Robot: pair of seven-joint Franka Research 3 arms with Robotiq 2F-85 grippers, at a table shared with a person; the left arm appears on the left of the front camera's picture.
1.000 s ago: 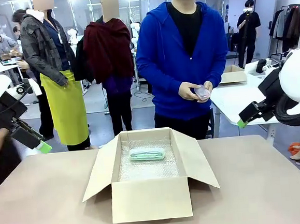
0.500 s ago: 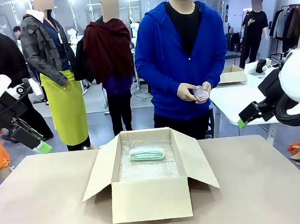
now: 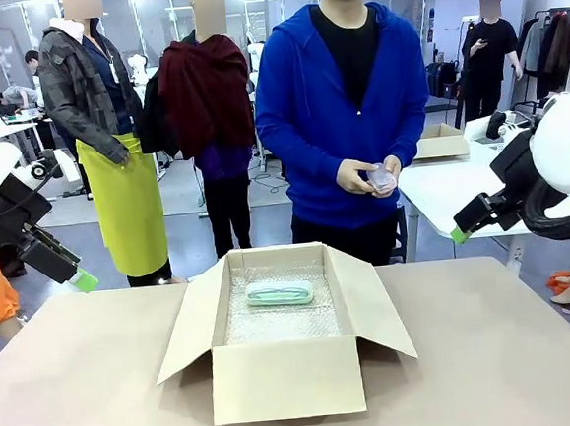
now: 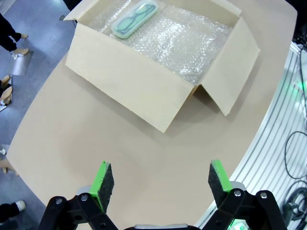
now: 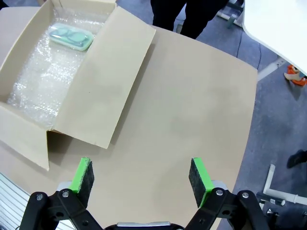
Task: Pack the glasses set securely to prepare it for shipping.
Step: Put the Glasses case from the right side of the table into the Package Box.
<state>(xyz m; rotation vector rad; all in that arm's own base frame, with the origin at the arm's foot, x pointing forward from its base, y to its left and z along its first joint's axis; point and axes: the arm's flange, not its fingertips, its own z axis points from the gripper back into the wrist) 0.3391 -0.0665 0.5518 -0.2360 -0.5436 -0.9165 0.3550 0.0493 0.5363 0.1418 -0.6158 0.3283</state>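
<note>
A: Glasses set [image 3: 279, 292]: where do its two cases lie, taking the scene from the biggest thing down?

B: Biggest is the tan tabletop [image 3: 91, 386], which spans the near side. An open cardboard box [image 3: 286, 379] stands in the middle of it, side flaps splayed outward. A person in a blue hoodie [image 3: 341, 110] stands at the far edge, just behind the box.

A: And inside the box?

B: Bubble wrap [image 3: 279, 324] lines the floor. The mint green case [image 4: 135, 19] lies flat on it, near the far wall, with its long side running across the box.

A: The arms?

B: Each hangs off to its own side, above the tabletop and well apart from the box. The left claw [image 4: 159, 165] is spread wide, with bare tabletop showing between its green pads [image 4: 104, 184]. The right claw [image 5: 140, 163] is just as wide and holds nothing.

A: The other case?

B: The pale pink case [image 3: 383, 177], in clear wrapping, is in the person's hands [image 3: 359, 175]. Both hands hold it at about waist height, beyond the box's far wall and well above it.
</note>
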